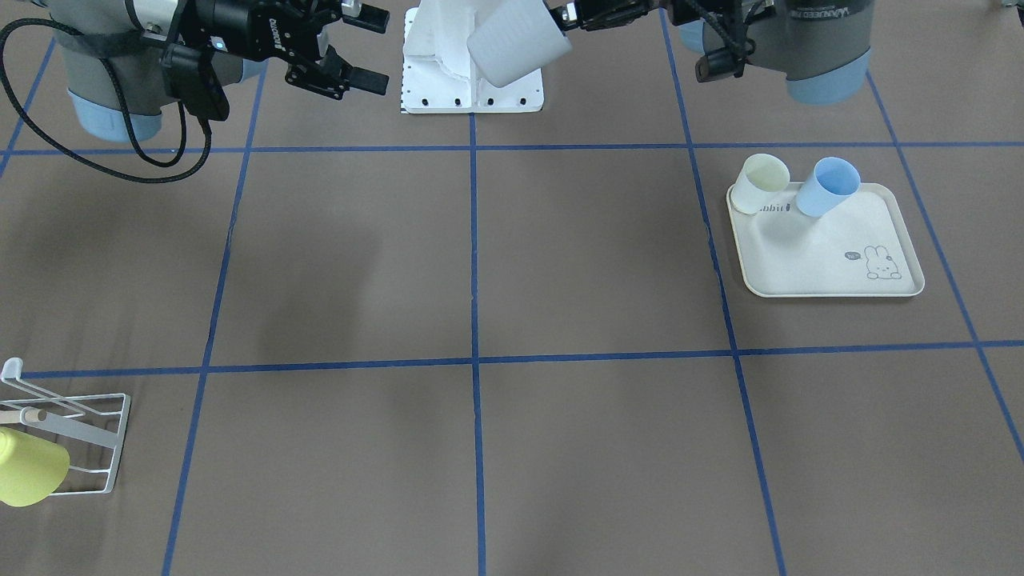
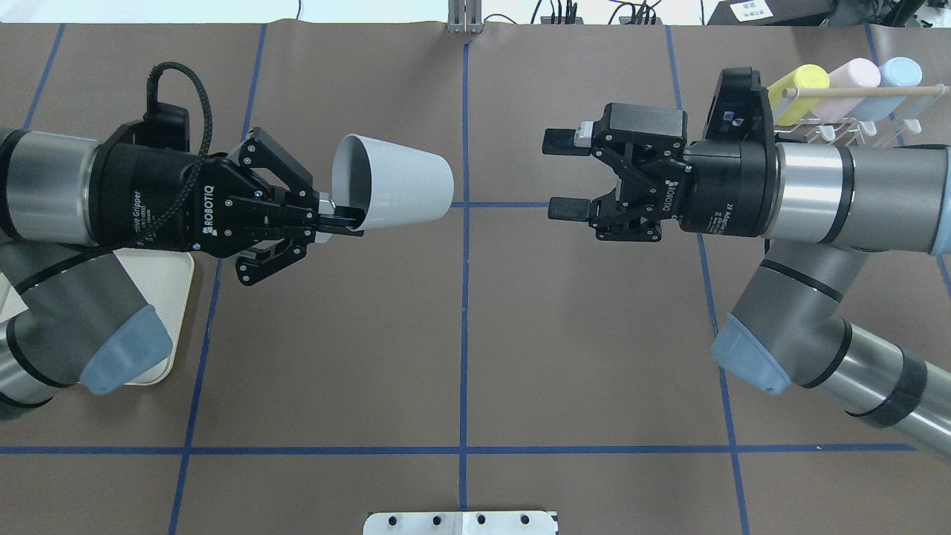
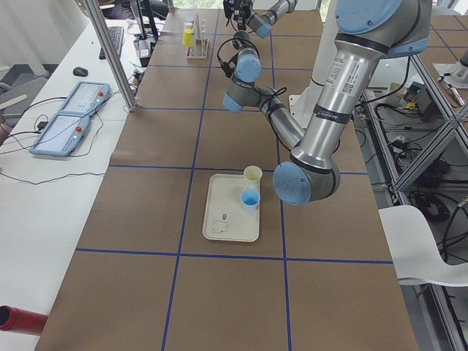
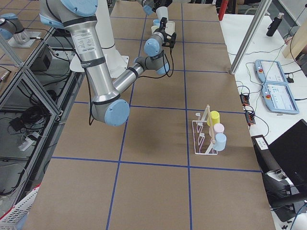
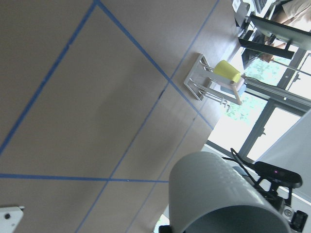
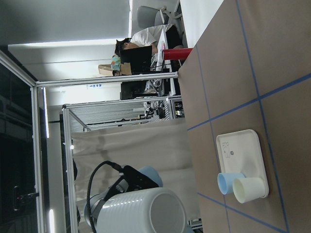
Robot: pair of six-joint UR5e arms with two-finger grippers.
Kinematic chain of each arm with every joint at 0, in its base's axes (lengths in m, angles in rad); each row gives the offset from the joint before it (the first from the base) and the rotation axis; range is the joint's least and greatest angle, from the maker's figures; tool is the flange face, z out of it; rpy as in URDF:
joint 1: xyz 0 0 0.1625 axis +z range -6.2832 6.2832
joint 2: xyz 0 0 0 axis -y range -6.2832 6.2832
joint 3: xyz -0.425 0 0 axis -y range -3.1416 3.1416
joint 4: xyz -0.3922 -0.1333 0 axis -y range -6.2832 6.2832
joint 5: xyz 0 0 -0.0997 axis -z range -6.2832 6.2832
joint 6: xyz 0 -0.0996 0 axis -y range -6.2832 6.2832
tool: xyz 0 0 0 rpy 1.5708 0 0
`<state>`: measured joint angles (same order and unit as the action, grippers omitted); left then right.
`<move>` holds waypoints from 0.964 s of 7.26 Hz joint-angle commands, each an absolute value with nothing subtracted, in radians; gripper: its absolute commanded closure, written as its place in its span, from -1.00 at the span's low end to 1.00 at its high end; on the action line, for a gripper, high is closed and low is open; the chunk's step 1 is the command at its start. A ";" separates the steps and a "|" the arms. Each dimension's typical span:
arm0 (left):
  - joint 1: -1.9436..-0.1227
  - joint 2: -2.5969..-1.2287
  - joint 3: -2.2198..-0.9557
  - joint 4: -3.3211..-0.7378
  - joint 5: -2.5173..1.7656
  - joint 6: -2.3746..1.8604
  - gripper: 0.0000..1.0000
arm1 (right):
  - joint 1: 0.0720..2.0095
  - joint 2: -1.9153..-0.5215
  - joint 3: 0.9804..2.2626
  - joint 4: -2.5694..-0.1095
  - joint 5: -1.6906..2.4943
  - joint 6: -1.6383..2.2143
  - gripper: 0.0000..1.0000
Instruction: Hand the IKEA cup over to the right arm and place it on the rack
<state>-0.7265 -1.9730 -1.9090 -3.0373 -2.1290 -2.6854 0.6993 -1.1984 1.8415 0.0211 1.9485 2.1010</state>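
I see even, bright light; soft shadows on the table [image 1: 560, 440]; window [image 5: 272, 126] glare in left wrist view.

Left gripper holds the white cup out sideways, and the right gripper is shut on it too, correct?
No: the left gripper holds the white cup out sideways, but the right gripper is open, clear of it, per the overhead exterior view.

Left jaws: I am reading "ROBOTIQ" in white on their black housing [image 2: 223, 212], and "Gripper" running along the barrel behind.
Right jaws: I am reading "ROBOTIQ" on their housing [image 2: 661, 197], upside down from overhead.
Tray [image 1: 824, 264]: I am reading "bbit"; the cream cup [image 1: 760, 182] is covering the start.
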 commanded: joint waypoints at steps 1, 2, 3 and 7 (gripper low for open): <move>-0.683 -1.996 -1.907 -3.129 -2.041 -2.849 1.00 | 0.680 -1.169 1.844 0.083 1.933 2.102 -0.95; -0.661 -1.997 -1.899 -3.161 -1.982 -2.997 1.00 | 0.657 -1.154 1.850 0.084 1.904 2.106 -0.95; -0.640 -1.996 -1.893 -3.206 -1.961 -3.002 1.00 | 0.644 -1.134 1.853 0.086 1.896 2.114 -0.95; -0.600 -2.005 -1.882 -3.293 -1.882 -3.114 1.00 | 0.600 -1.104 1.848 0.106 1.847 2.111 -0.95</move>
